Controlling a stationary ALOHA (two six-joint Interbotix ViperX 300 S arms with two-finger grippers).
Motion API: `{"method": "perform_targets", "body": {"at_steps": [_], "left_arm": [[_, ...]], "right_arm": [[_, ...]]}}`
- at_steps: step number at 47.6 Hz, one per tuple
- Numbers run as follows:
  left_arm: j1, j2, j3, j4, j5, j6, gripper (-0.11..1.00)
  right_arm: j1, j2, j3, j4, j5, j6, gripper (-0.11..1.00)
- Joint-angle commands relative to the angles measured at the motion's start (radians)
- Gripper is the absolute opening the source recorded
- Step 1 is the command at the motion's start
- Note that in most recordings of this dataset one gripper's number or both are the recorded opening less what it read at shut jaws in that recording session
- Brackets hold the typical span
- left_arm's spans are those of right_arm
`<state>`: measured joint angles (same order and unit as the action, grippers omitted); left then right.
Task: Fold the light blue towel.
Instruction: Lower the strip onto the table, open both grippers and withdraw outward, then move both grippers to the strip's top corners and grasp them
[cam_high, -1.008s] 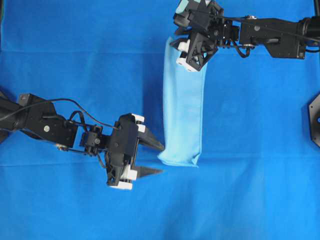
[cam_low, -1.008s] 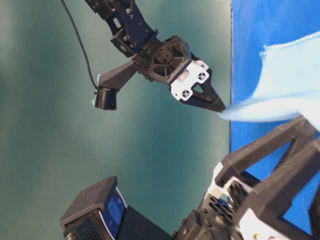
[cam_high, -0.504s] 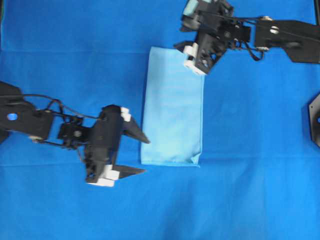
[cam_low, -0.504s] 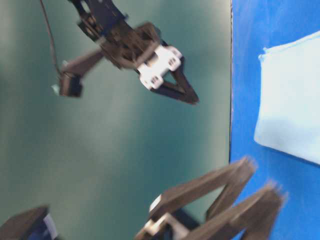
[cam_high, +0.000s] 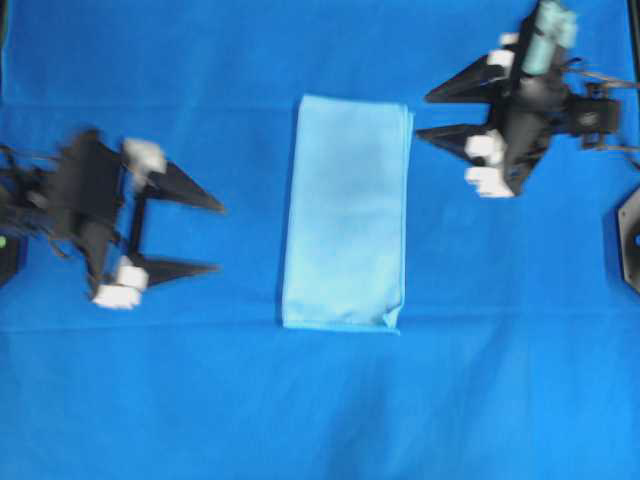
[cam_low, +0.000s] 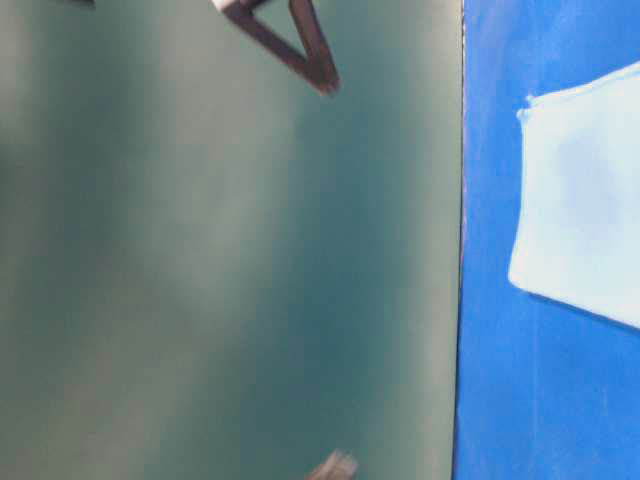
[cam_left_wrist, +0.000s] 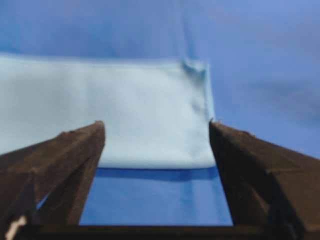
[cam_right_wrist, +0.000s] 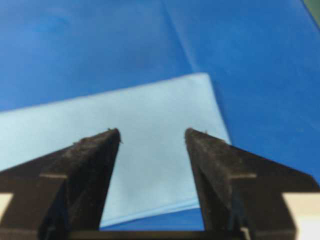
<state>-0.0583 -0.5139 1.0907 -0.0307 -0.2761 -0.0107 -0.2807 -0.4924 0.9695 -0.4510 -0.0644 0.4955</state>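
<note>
The light blue towel lies flat on the blue table covering as a folded, tall rectangle in the middle of the overhead view. It also shows in the table-level view and in both wrist views. My left gripper is open, well to the towel's left, its tips pointing at it with nothing between them. My right gripper is open too, just off the towel's upper right corner, and holds nothing. Both wrist views show wide, empty jaws.
The deep blue table covering fills the overhead view. A black base plate sits at the right edge. In the table-level view a dark green wall fills the left side.
Both grippers have let go of the towel and pulled away from it, the left one leftward, the right one rightward. The towel has dropped flat and widened into a rectangle.
</note>
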Motion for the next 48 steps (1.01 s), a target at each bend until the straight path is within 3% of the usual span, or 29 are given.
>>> {"method": "perform_targets", "body": {"at_steps": [1, 10, 22, 38, 48], "left_arm": [[0.025, -0.081, 0.052, 0.003, -0.049, 0.003, 0.79], [0.08, -0.175, 0.141, 0.003, -0.078, 0.002, 0.79], [0.106, -0.153, 0.138, 0.003, -0.08, 0.002, 0.79], [0.118, -0.064, 0.087, 0.003, -0.129, 0.003, 0.79], [0.215, 0.127, -0.028, 0.003, -0.129, 0.008, 0.79]], "right_arm": [[0.005, -0.058, 0.051, 0.011, -0.055, 0.003, 0.59], [0.008, -0.083, 0.14, 0.031, -0.138, 0.003, 0.59], [0.008, -0.064, 0.132, 0.032, -0.137, 0.003, 0.59], [0.0, -0.025, 0.1, 0.032, -0.13, 0.002, 0.59], [-0.1, 0.106, 0.023, 0.026, -0.061, -0.009, 0.59]]}}
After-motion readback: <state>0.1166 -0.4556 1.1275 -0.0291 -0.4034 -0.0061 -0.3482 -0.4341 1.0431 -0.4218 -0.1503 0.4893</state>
